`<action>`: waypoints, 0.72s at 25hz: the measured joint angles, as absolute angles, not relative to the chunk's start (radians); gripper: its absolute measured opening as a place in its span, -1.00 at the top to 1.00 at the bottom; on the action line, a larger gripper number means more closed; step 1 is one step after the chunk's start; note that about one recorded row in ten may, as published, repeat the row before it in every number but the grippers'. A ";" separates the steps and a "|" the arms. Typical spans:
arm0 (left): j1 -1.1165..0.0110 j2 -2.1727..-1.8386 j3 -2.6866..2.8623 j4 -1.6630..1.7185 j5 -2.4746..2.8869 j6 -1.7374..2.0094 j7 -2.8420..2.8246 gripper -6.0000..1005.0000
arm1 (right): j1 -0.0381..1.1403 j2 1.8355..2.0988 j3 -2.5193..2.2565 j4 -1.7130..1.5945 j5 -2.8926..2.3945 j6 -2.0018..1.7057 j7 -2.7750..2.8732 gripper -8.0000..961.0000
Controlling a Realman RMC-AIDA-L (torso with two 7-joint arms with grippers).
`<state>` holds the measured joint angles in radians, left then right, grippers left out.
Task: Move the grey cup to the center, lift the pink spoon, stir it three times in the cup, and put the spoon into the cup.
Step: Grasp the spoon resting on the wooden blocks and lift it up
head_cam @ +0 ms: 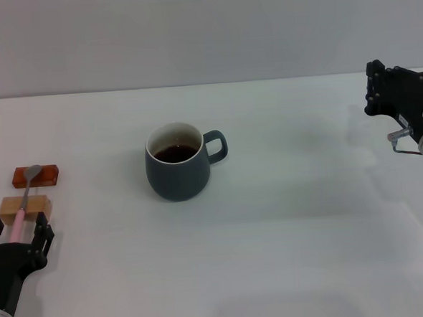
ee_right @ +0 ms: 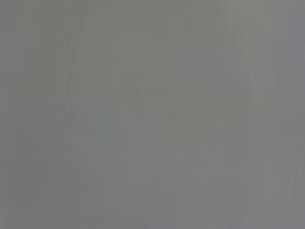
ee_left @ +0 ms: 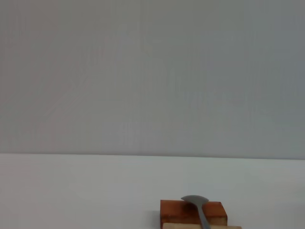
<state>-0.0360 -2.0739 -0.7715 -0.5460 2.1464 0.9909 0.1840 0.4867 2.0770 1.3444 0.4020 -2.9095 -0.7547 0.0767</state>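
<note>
The grey cup (head_cam: 177, 163) stands upright near the middle of the white table (head_cam: 289, 254), handle to the right, with dark liquid inside. The pink spoon (head_cam: 25, 195) lies at the far left across two small blocks, its grey bowl on the far one. Its bowl also shows in the left wrist view (ee_left: 194, 200). My left gripper (head_cam: 18, 224) is open at the near end of the spoon, with a finger on each side of the pink handle. My right gripper (head_cam: 390, 90) hangs raised at the far right, away from the cup.
A red-brown block (head_cam: 36, 175) and a tan block (head_cam: 25, 207) hold the spoon up off the table; both show in the left wrist view (ee_left: 190, 210). A plain grey wall runs behind the table. The right wrist view shows only grey.
</note>
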 joint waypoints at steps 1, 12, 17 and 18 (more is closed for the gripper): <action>-0.037 -2.074 -0.771 -0.546 2.145 0.990 0.184 -0.44 | 0.487 2.077 1.345 0.402 -2.910 -0.755 0.077 0.93; -0.041 -2.074 -0.770 -0.546 2.131 0.989 0.192 -0.33 | 0.494 2.077 1.348 0.402 -2.914 -0.749 0.077 0.92; -0.041 -2.074 -0.770 -0.546 2.131 0.989 0.192 -0.06 | 0.494 2.077 1.348 0.402 -2.915 -0.748 0.077 0.92; -0.041 -2.074 -0.770 -0.546 2.131 0.989 0.192 -0.03 | 0.494 2.077 1.348 0.402 -2.915 -0.747 0.077 0.92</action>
<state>-0.0414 -2.0739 -0.7700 -0.5460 2.1306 0.9894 0.1921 0.4942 2.0770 1.3485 0.4018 -2.9146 -0.7473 0.0767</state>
